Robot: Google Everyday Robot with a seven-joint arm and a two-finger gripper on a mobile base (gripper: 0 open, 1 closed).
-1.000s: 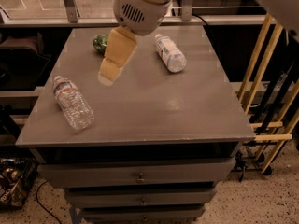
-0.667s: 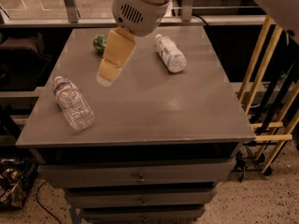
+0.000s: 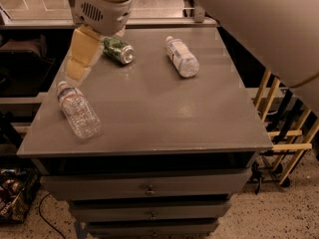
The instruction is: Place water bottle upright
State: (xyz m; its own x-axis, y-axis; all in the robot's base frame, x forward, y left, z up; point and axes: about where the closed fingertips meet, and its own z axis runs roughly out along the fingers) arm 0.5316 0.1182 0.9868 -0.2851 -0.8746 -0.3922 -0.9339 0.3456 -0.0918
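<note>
The water bottle (image 3: 78, 111), small, clear and ribbed with a white cap, lies on its side near the front left of the grey cabinet top (image 3: 159, 113). Its cap points to the back left. My gripper (image 3: 75, 72), with pale yellow tips under a white wrist, hangs just above and behind the bottle's cap end. It holds nothing that I can see.
A green drink can (image 3: 118, 50) lies on its side at the back left, close to my wrist. A clear bottle with a wide white label (image 3: 182, 57) lies at the back right. Drawers (image 3: 148, 188) sit below the top. A yellow frame (image 3: 281, 126) stands to the right.
My gripper has moved left, from near the can to just over the water bottle's cap end. The bottles and can have not moved.
</note>
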